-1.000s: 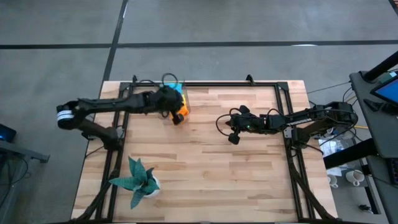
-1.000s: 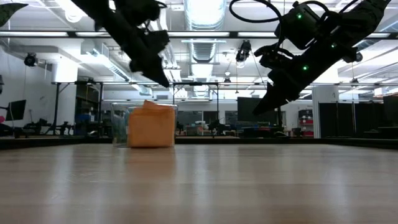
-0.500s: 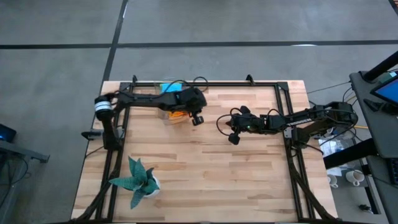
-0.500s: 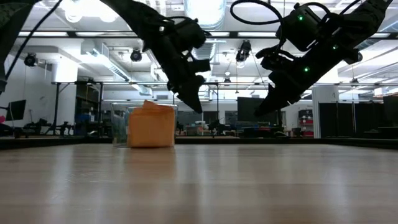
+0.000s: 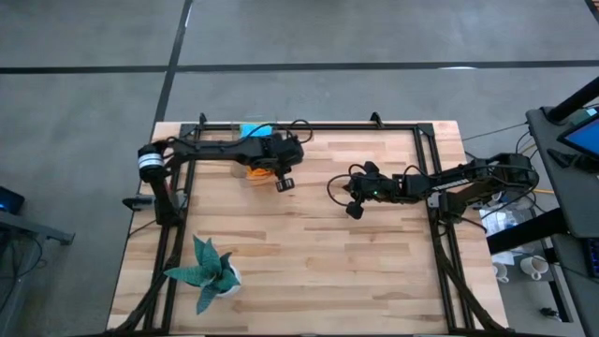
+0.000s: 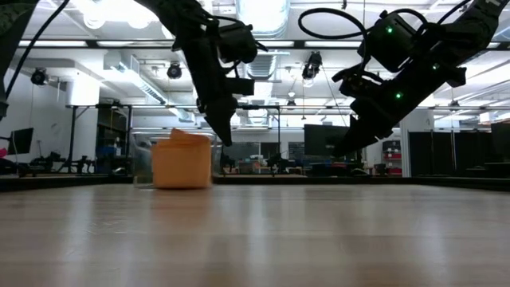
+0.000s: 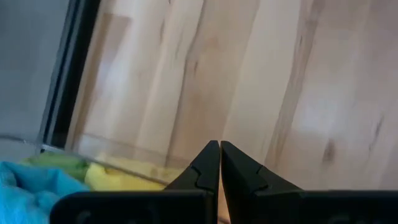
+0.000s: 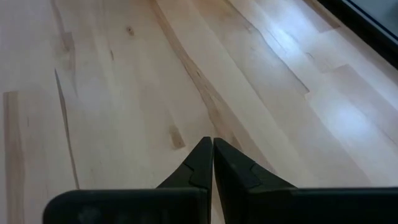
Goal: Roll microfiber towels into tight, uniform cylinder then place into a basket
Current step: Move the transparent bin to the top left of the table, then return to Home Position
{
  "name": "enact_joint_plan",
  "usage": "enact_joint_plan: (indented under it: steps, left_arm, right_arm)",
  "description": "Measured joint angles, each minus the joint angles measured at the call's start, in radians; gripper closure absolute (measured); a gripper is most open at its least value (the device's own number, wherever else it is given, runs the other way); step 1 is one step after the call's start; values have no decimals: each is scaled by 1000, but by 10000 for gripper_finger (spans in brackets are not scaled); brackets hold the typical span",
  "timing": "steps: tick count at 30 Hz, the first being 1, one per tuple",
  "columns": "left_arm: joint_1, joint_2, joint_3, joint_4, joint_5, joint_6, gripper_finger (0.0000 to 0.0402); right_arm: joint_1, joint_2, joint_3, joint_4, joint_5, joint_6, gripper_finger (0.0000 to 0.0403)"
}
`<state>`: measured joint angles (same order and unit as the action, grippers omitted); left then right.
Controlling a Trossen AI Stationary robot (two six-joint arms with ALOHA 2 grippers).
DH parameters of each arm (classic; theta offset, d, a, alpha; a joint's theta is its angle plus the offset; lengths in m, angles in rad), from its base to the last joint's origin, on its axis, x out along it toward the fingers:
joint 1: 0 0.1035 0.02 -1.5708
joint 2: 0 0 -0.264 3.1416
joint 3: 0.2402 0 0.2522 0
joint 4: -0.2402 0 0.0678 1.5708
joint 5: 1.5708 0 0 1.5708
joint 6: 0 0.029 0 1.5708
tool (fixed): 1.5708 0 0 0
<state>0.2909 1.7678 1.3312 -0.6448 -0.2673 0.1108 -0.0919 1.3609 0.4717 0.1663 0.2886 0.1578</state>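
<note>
Orange towel point(image 6: 182, 162) roll stands upright in basket point(image 6: 143, 163) (axis vertical).

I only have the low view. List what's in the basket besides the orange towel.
Observer: Left wrist view shows a blue towel, a yellow towel and a green towel in the basket.
Operator: Place the left gripper from above.
Observer: The left gripper is just beside the basket, toward the middle of the table.
Operator: Now the right.
Observer: The right gripper is over the table, right of centre.
</note>
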Motion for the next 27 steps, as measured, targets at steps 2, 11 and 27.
enact_joint_plan:
  steps: [2,11,27]
  left_arm:
    - [0,-3,0,-21,0,-1,402]
    - [-9,-132,6,-12,-11,9,402]
    - [-53,-1021,-821,603,254,-99,402]
  right_arm:
    - [0,0,-1,2,0,1,394]
    - [0,0,-1,4,0,-1,394]
    - [0,0,-9,3,0,-1,394]
